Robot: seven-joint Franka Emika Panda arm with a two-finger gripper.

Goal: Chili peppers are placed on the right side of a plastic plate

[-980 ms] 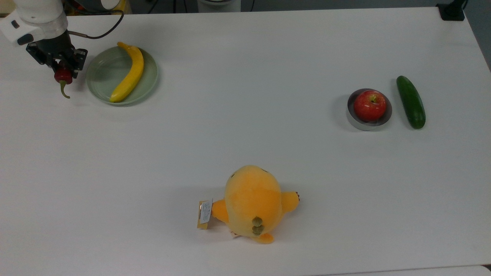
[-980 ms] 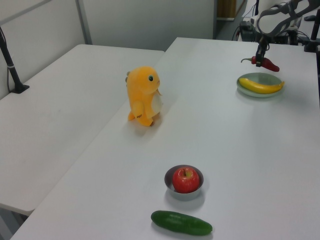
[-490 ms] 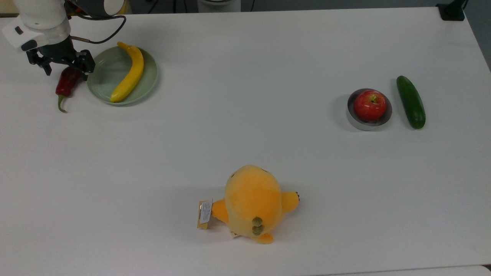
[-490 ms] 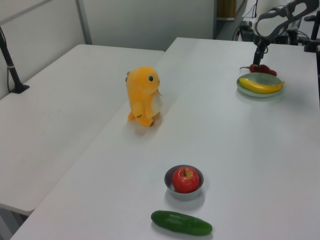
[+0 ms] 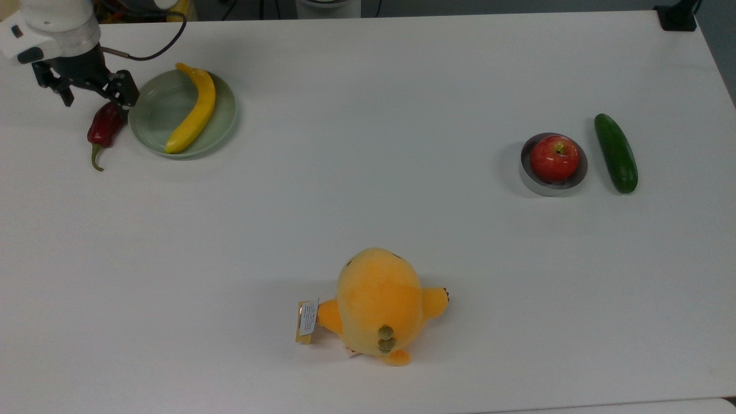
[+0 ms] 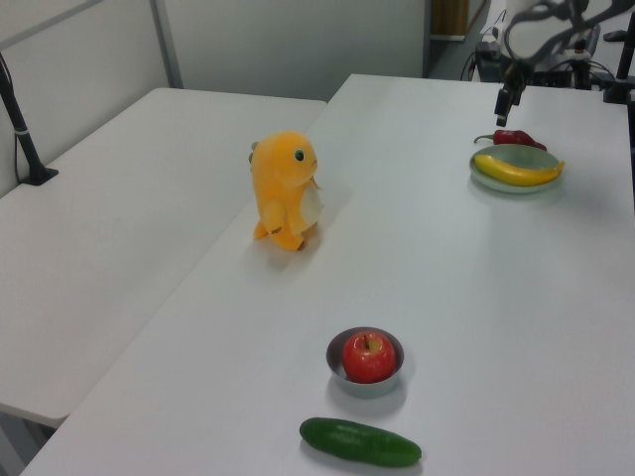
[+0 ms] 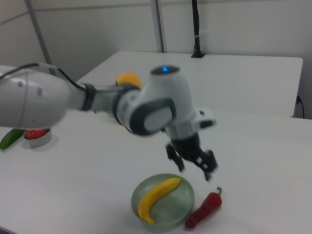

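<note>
Since a second ago the gripper (image 5: 87, 92) has dropped the chili pepper (image 5: 104, 127), now on the table touching the plastic plate (image 5: 150, 112) near the far corner; left view: claw (image 6: 507, 95) above; right view: jaws wide, empty, so retreat straight up without nudging it.

In the top view, the chili pepper (image 5: 104, 127) lies on the table (image 5: 368, 230) just left of the plastic plate (image 5: 155, 121), which holds a banana (image 5: 194, 111). Far to the top view's right an apple (image 5: 554, 158) sits in a metal bowl (image 5: 532, 183), with a cucumber (image 5: 616, 152) just right of it. A plush toy (image 5: 379, 305) stands nearer the front edge, between the two groups.
</note>
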